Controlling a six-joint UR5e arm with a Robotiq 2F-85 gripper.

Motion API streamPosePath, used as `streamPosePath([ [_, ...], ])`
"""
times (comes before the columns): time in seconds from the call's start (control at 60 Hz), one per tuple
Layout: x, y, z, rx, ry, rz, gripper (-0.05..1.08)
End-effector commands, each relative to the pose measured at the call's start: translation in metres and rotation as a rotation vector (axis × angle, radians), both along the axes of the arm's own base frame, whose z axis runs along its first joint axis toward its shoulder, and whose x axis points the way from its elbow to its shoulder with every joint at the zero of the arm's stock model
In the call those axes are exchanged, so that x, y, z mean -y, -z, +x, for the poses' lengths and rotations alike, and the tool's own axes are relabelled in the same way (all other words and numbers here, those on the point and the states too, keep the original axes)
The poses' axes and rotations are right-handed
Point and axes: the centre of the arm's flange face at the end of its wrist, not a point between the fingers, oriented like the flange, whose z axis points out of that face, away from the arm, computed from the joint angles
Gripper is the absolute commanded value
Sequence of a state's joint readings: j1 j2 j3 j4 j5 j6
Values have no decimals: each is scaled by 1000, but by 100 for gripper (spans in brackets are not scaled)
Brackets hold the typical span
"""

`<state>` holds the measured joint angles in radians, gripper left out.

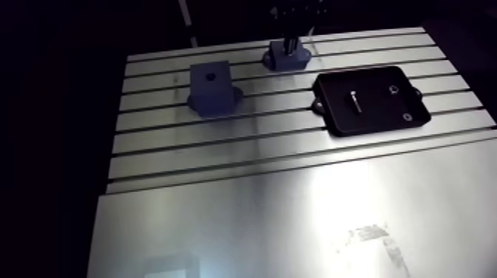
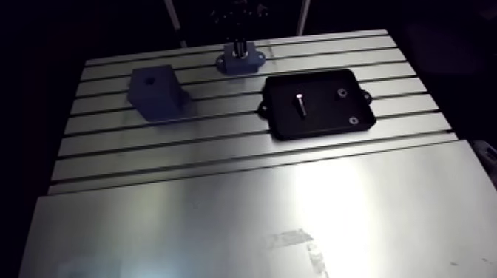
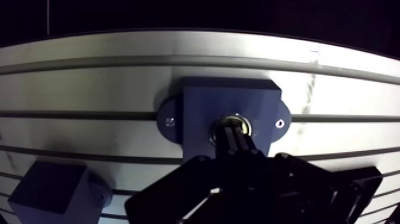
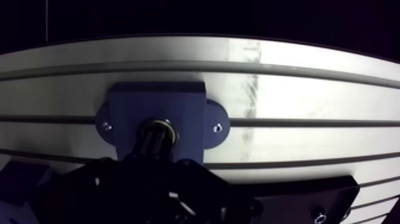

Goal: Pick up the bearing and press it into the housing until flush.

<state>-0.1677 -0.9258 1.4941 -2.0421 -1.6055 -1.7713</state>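
In the arm view a smooth plate [image 2: 244, 222] lies nearest. Beyond it is the slotted table [image 2: 222, 144]. A blue block [image 2: 154, 92] stands on the table to one side. A black tray [image 2: 325, 122] with a few small parts in it lies to the other. At the far edge sits the blue housing [image 2: 240, 60], and the gripper [image 2: 238, 46] reaches straight down onto it.

In the wrist view the bearing [image 3: 241, 121] shows as a metal ring in the housing's bore, between the two screwed-down ears. It is no longer loose on the table.

The step in hand looks like the press itself. To do it well, push straight along the bore with the wrist square to the housing top, because a cocked ring would jam. Stop when the ring's face is level with the blue surface.

The fingers are drawn in to a narrow dark column. Their tips sit on the ring and seem to push on it, and they touch nothing else. They cover most of the bore, so I cannot say how deep the bearing sits or whether it is flush.
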Motion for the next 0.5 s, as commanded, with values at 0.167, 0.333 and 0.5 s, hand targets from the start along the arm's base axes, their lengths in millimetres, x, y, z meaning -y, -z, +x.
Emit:
streamPosePath([
  [0.167,-1,-27,1,-40,-3,11,108],
  [0.333,-1,-44,4,-50,-6,6,88],
  [0.5,1,-79,19,38,-5,-11,0],
])
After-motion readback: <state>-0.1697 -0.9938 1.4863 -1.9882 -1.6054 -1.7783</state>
